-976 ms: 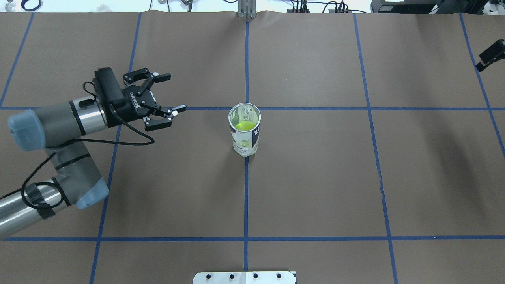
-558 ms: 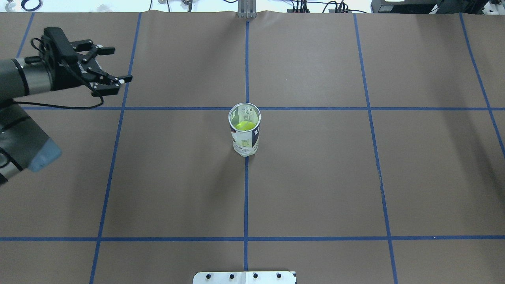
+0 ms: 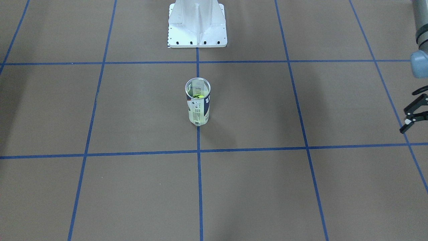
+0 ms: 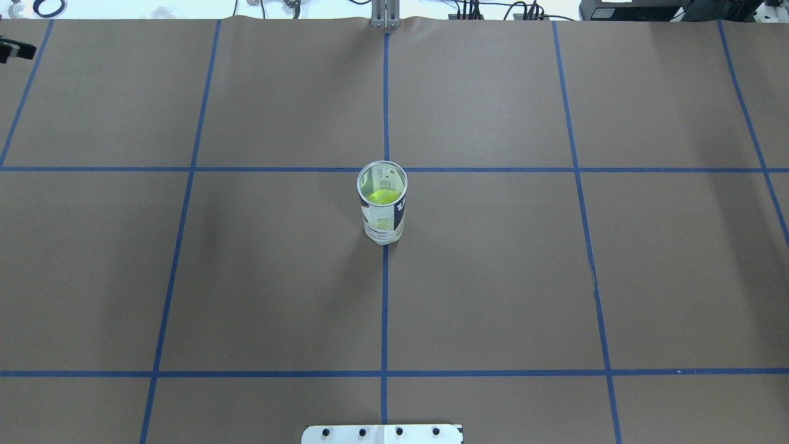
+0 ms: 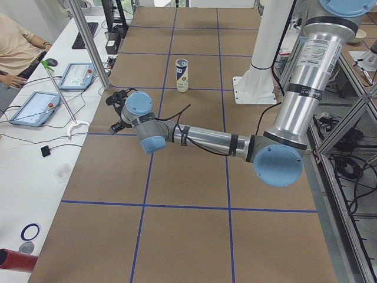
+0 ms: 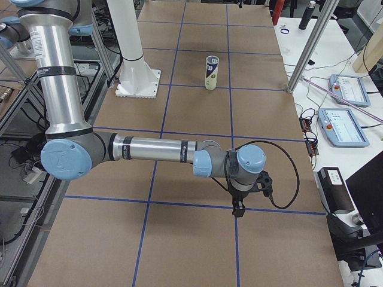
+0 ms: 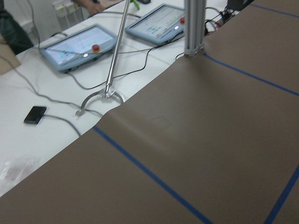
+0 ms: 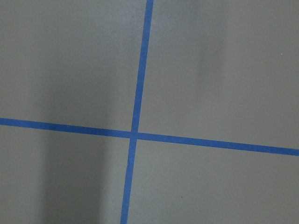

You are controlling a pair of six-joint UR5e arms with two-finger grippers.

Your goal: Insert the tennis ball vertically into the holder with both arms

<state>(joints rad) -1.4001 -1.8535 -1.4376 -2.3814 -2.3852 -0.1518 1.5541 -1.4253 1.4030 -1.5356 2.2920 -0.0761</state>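
The holder point(image 4: 382, 213) is a clear can with a navy and white label, standing upright at the table's centre; it also shows in the front view point(image 3: 197, 107) and both side views point(image 5: 182, 75) point(image 6: 210, 72). The tennis ball point(image 4: 383, 197) sits inside it, low in the can point(image 3: 198, 96). My left gripper point(image 3: 405, 119) is open and empty at the table's far left edge, far from the can; it also shows in the left side view point(image 5: 118, 109). My right gripper point(image 6: 239, 206) hangs over the table's right end; it is open.
The white pedestal point(image 3: 197, 26) stands at the robot's side of the table. A white bench with tablets point(image 7: 74, 46), cables and a phone point(image 7: 35, 114) lies beyond the table's far edge. A metal post point(image 7: 194, 25) stands at that edge. An operator point(image 5: 17, 50) sits there.
My left arm has swung away to the left and back, its gripper still open, almost out of the overhead view. The can and ball have not moved.
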